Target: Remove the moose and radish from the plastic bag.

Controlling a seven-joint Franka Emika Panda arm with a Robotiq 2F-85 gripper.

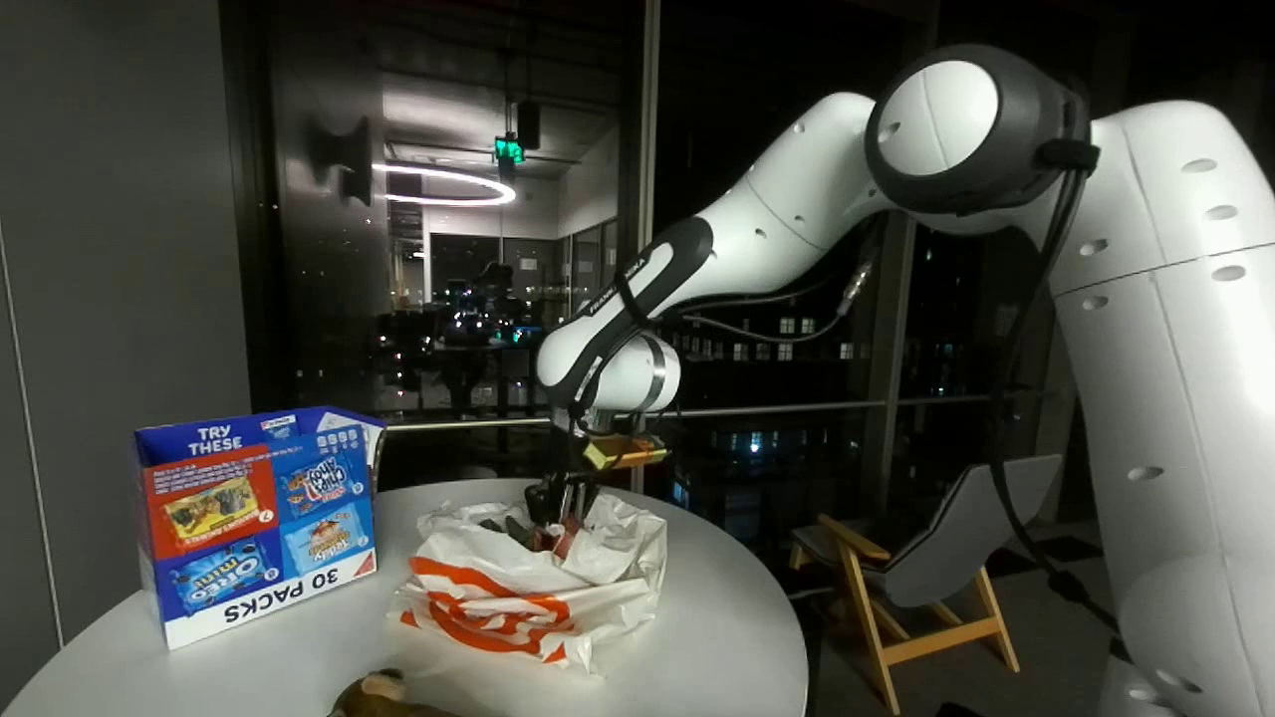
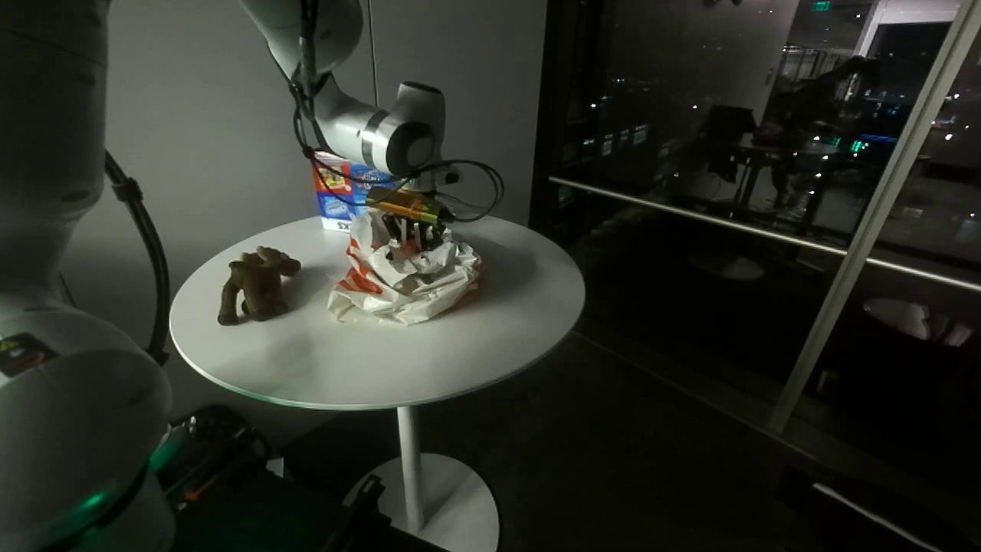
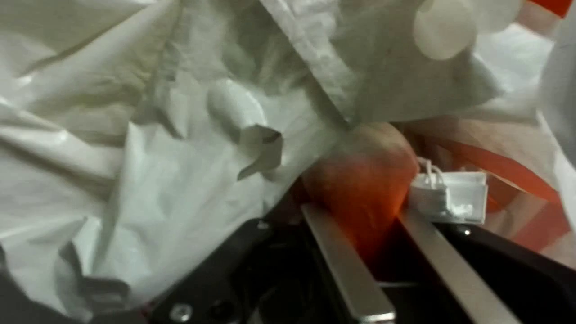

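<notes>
As I check the wrist view, my gripper [image 3: 358, 212] is pinched narrow on the radish [image 3: 364, 173], low in the frame and right of centre, one metal finger [image 3: 346, 265] along each side. Rounded end pokes out past the tips, red-orange going paler at the top. White tag [image 3: 465, 198] with string loops, just beside its right edge. Wrinkled white bag [image 3: 148, 180] fills the upper left; orange-red stripes show at right. So radish: in the bag's mouth, plastic around it, lower part lost in shadow between the fingers.

Moose [image 2: 264, 284]: out of the bag, on the table [image 2: 383, 360], left of the frame in an exterior view, apart from the plastic. I get only a brown bit of it at the bottom edge in an exterior view [image 1: 383, 692].

In both exterior views I have the gripper pointing down into the bag, tips mostly behind folds. Arm [image 1: 787, 199] reaches in from the upper right in an exterior view; box [image 1: 264, 528] stands at left there, near the bag; chair [image 1: 946, 543], lower right, past the table edge.
</notes>
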